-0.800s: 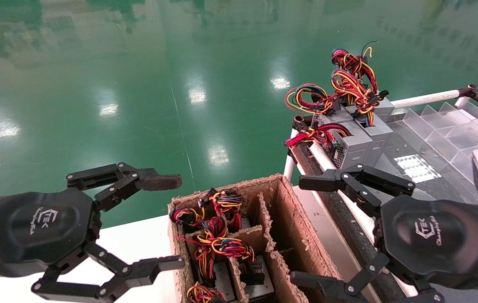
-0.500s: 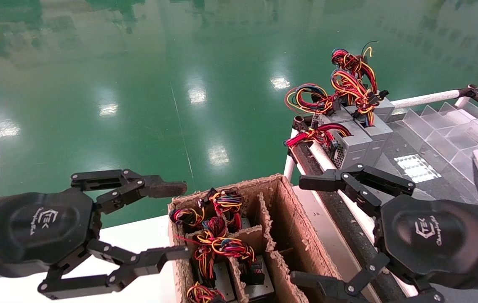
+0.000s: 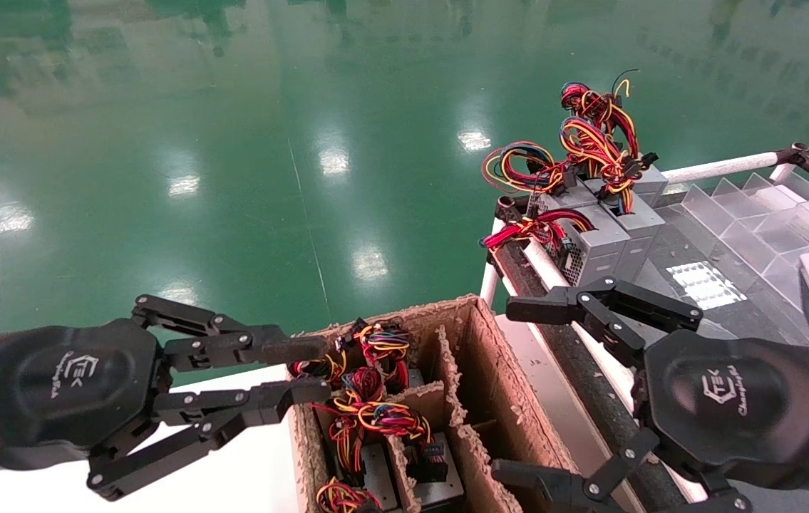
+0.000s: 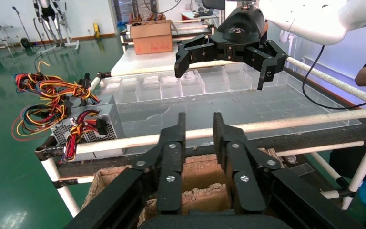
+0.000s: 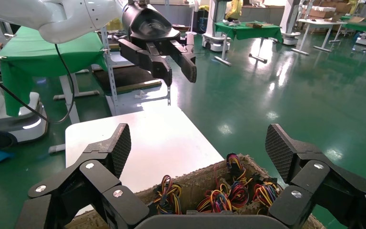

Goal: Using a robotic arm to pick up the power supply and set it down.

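A glossy green floor (image 3: 247, 142) is filling most of the head view, and at the right a tube-framed rack (image 3: 721, 167) is carrying clear plastic divider trays (image 3: 768, 214). Near the middle a torn cardboard box (image 3: 479, 399) with cardboard partitions is sitting on a white table (image 3: 233, 484); its left compartments are holding power supplies under tangles of red, yellow, black and blue wires (image 3: 365, 413), while the right-hand compartments are looking empty, though their floors are partly hidden. At the rack's far-left corner grey metal power supplies (image 3: 607, 246) are standing packed together — wire bundles rising from their tops and one bunch spilling over the frame tube. The left gripper (image 3: 301, 370) is hovering at the box's left wall, its fingers drawn nearly together with only a narrow gap and nothing between them; the left wrist view is showing the two fingers almost parallel above the cardboard edge. The right gripper (image 3: 518, 388) is hanging over the seam between box and rack, fingers spread wide and holding nothing.
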`<state>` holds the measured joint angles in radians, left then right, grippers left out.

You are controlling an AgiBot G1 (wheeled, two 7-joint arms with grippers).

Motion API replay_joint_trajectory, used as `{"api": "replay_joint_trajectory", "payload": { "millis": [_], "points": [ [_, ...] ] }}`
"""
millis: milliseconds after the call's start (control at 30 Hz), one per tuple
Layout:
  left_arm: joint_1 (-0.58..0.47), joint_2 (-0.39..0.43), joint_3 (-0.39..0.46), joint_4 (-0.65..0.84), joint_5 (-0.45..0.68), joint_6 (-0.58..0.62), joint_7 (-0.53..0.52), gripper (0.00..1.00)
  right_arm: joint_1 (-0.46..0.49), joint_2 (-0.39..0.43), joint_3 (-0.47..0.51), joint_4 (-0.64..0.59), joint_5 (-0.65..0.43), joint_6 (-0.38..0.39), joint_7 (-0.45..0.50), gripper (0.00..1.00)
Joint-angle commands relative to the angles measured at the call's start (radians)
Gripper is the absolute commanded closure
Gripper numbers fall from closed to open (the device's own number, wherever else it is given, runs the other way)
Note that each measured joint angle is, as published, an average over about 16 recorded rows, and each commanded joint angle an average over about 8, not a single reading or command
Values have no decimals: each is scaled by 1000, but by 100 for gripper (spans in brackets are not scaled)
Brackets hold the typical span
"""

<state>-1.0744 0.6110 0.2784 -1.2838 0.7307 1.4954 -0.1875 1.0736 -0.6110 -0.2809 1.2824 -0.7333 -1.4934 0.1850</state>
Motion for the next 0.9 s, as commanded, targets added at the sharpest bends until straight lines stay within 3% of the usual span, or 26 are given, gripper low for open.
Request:
{"api": "replay_joint_trajectory", "payload": {
  "millis": [33, 233, 267, 500, 533, 733, 767, 900],
  "points": [
    [0, 0, 0, 0, 0, 0, 0, 100, 0, 0, 0, 0, 1, 0, 0, 0],
    [0, 0, 0, 1, 0, 0, 0, 98, -7, 0, -4, -3, -18, 12, -9, 0],
    [0, 0, 0, 1, 0, 0, 0, 91, -8, 0, -5, -4, -24, 15, -10, 0],
    [-1, 0, 1, 1, -1, 0, 1, 5, -6, -24, -48, -9, -108, 47, -1, 0],
    [-1, 0, 1, 1, -1, 0, 1, 0, -3, -32, -59, -8, -129, 54, 2, 0],
    [-1, 0, 2, 1, -1, 0, 1, 0, 26, -104, -134, -16, -269, 105, 20, 0],
    [-1, 0, 2, 1, -1, 0, 1, 0, 33, -119, -146, -21, -291, 113, 22, 8],
    [-1, -1, 2, 1, -1, 0, 1, 0, 57, -175, -186, -50, -359, 134, 19, 58]
  ]
}}
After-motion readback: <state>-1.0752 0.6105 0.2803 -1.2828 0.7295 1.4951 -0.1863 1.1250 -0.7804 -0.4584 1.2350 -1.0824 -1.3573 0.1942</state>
